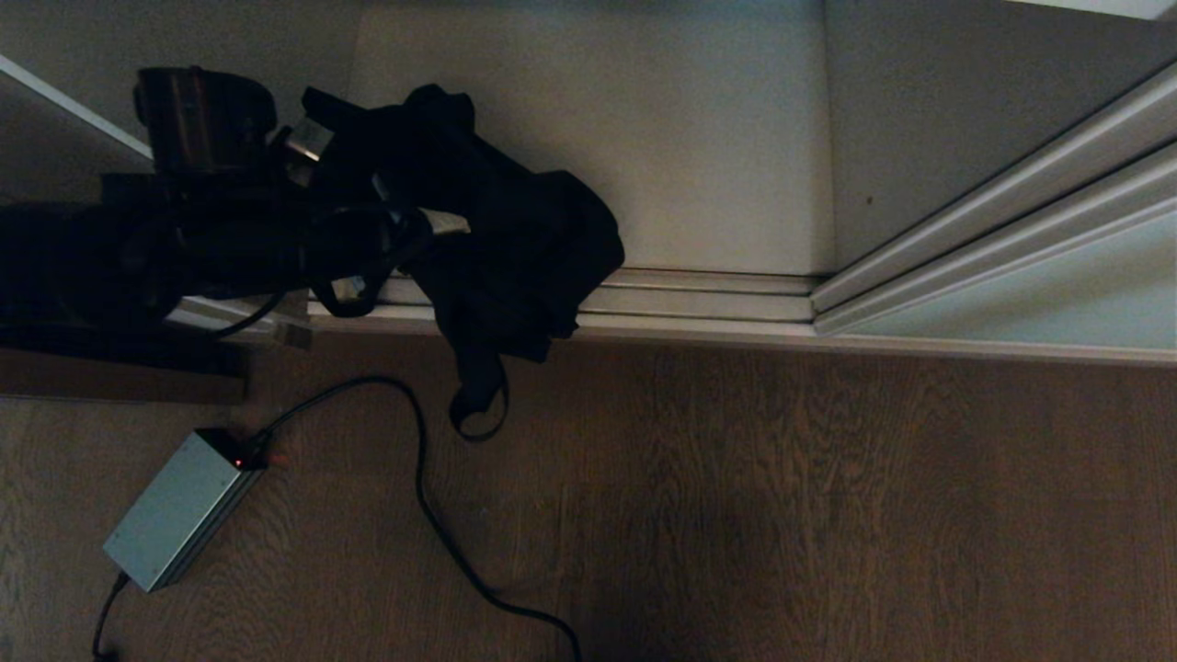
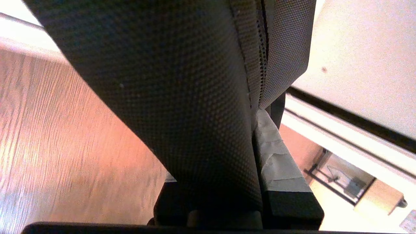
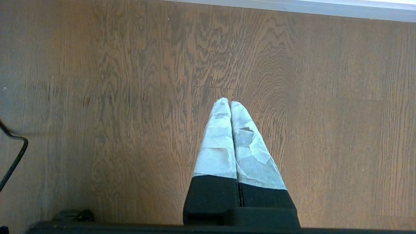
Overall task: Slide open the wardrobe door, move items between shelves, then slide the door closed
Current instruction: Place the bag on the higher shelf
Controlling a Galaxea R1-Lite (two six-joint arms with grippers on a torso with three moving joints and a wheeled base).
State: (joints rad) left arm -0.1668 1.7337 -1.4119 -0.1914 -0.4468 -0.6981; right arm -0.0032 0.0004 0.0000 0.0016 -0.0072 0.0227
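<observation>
One power brick (image 1: pixel 179 519) lies at seven o'clock. One black bag (image 1: pixel 501 248) hangs at ten o'clock over the track (image 1: pixel 699 303), pinched by the left gripper (image 1: pixel 405 230). Right gripper (image 3: pixel 230 105) pressed together.

floppy black bag (image 1: pixel 497 248) hangs crumpled over the bottom shelf (image 1: pixel 699 138) edge, cord loop dangling floorward.

A home: sliding wardrobe door (image 1: pixel 1030 303), wood floor (image 1: pixel 782 506).
</observation>
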